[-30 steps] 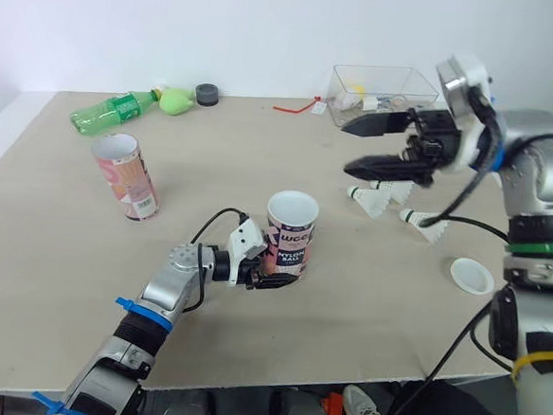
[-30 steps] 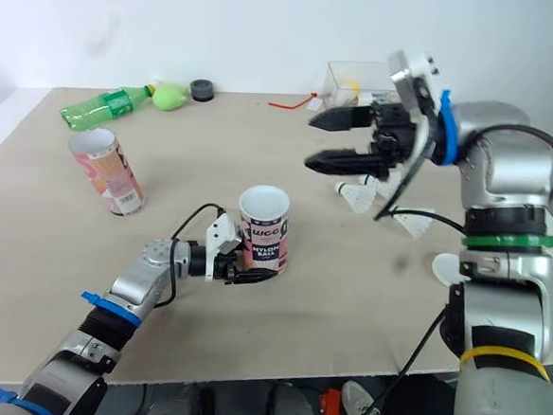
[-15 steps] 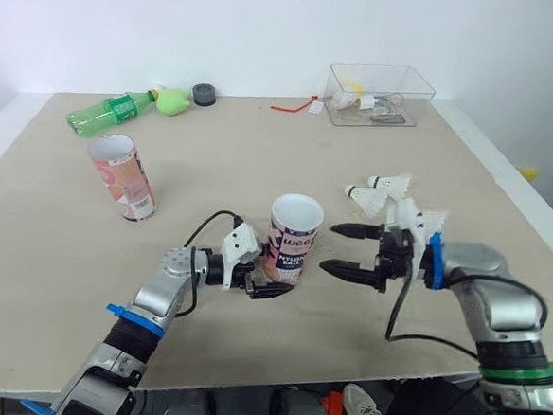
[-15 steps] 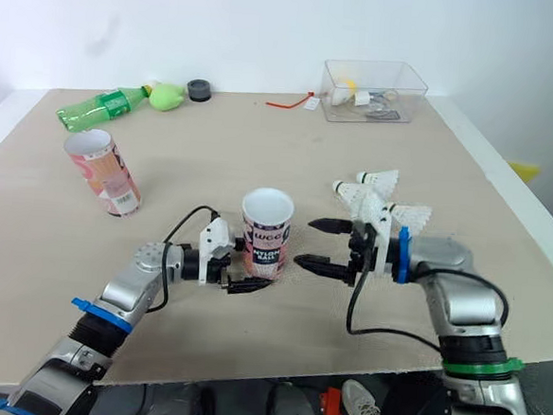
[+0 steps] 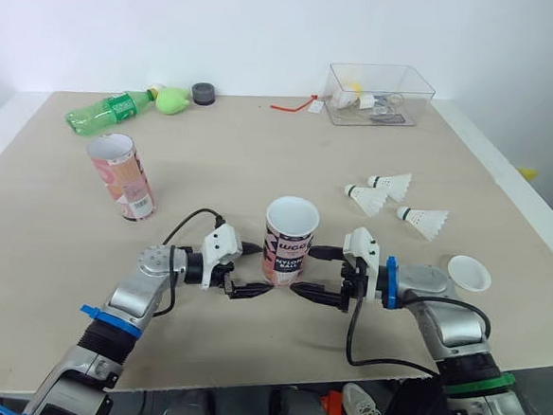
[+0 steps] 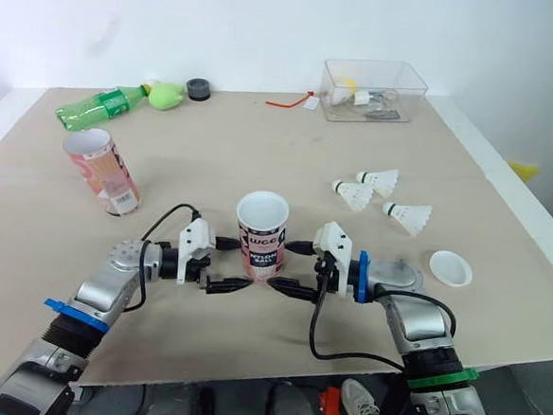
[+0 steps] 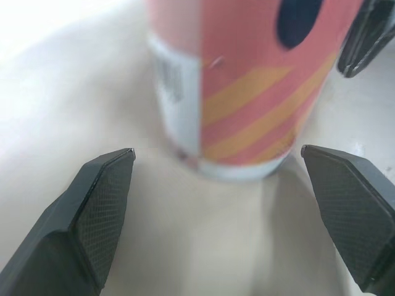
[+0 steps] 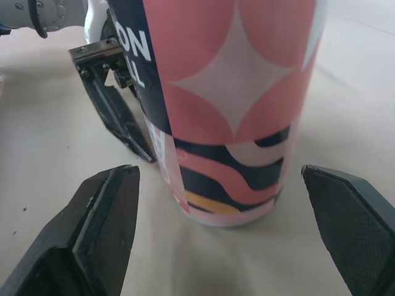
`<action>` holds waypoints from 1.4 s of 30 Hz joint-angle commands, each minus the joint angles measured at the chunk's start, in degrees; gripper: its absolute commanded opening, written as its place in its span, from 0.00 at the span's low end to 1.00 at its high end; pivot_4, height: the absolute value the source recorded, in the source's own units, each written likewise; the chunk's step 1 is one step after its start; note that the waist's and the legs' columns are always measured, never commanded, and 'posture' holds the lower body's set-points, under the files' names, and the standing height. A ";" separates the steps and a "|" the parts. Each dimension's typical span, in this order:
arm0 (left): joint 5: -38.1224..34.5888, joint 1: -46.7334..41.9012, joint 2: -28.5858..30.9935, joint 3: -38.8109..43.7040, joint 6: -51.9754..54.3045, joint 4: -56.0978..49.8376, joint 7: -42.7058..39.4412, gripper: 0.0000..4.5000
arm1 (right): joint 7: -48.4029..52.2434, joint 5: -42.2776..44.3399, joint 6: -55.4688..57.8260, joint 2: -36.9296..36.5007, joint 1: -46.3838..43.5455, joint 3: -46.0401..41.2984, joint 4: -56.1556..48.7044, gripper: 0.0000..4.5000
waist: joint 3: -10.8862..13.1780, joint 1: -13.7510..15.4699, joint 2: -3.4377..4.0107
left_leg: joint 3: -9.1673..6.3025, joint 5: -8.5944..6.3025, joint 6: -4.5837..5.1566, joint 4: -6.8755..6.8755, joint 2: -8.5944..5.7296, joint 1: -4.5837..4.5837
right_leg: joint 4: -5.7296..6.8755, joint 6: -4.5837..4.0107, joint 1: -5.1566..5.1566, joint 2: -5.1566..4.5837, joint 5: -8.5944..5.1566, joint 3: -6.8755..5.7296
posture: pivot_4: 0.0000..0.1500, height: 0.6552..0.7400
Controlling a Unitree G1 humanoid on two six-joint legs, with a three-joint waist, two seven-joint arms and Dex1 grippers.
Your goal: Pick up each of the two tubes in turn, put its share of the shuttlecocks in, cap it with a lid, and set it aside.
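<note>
Both pairs of black fingers [image 7: 102, 209] are spread wide and clamp nothing: the left gripper [image 6: 238, 264] and right gripper [image 6: 282, 265] face each other low across the upright pink, navy and white cardboard tube [image 5: 290, 242], mid-table near the front edge, its mouth open and its inside white. To the right lie three white feathered shuttlecocks [image 5: 425, 221] and a round white plastic lid [image 5: 469, 273], well apart from it; a second pink tube [image 5: 122, 178] stands far left on the beige table [image 5: 213, 165]
</note>
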 commanded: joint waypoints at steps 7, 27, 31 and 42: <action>-2.14 2.64 2.40 1.47 1.49 -4.46 -0.68 0.99 | 0.77 -0.43 -4.07 2.69 -2.44 1.97 3.28 1.00 | 0.02 0.01 -0.03 | 0.02 0.00 0.00 0.00 0.01 0.00 | 0.00 0.00 -0.01 0.00 0.00 0.01 | 1.00 1.00; -3.90 5.28 4.68 1.72 4.25 -8.28 -0.20 0.99 | 5.01 -3.03 -11.26 7.69 -8.56 6.31 13.70 1.00 | 0.02 0.02 -0.06 | 0.03 0.00 0.00 0.00 0.04 0.01 | 0.00 -0.04 -0.01 0.03 0.02 0.01 | 1.00 1.00; -4.05 5.52 4.64 1.71 4.42 -8.70 0.20 0.99 | 4.86 -3.98 -12.64 9.31 -10.09 6.56 16.13 1.00 | 0.02 0.01 -0.06 | 0.07 0.00 -0.01 0.01 0.02 0.00 | 0.00 -0.03 -0.02 0.00 0.03 0.03 | 1.00 1.00; -8.55 9.42 4.03 5.47 2.36 -13.34 1.08 0.99 | 5.53 -4.21 -13.99 11.03 -10.61 6.24 17.76 1.00 | 0.02 0.01 -0.06 | 0.05 0.00 -0.01 0.01 0.06 0.00 | 0.01 -0.06 -0.03 0.00 0.04 0.03 | 1.00 1.00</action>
